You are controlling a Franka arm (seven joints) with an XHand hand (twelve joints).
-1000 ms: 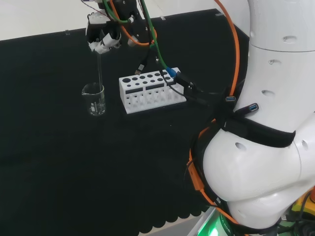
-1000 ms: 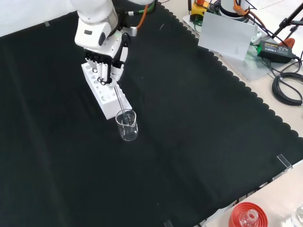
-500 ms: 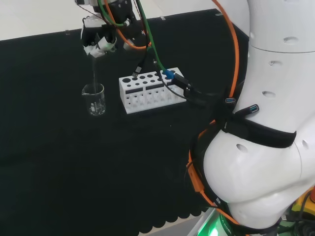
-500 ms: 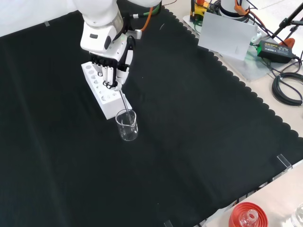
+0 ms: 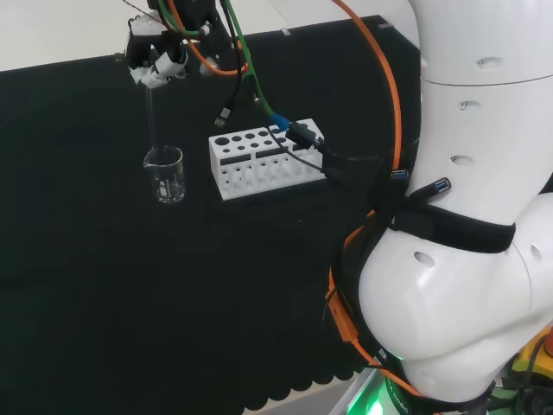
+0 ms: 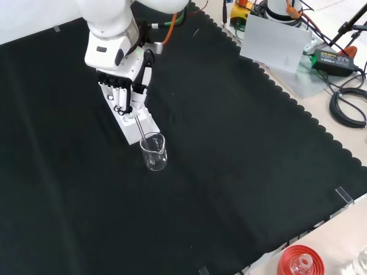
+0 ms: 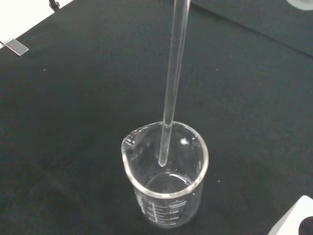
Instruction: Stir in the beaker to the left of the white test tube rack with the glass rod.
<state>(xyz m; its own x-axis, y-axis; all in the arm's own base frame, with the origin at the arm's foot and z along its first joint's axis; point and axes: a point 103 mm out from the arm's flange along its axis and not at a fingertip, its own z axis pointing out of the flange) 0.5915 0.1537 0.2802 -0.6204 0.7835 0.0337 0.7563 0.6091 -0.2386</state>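
Since the earlier frames the hand [image 5: 154, 59] has shifted leftward in the head view, and the glass rod [image 5: 150, 117] still dips into the beaker [image 5: 165, 174]. The hand's fingers [image 6: 121, 97] are curled round the rod's upper end, pinching it so that it hangs nearly upright. In the wrist view the rod's lower tip [image 7: 162, 161] is seen inside the beaker's mouth, below the rim but above the base, near the wall; whether glass is touched cannot be told. The upright hold is judged to keep the rod clear of the rim during stirring. No liquid can be made out in the beaker. The beaker stands on the black cloth of the counter [image 6: 241, 172], toward its far edge in the head view, just beside the short end of the white test tube rack [image 5: 263, 160].
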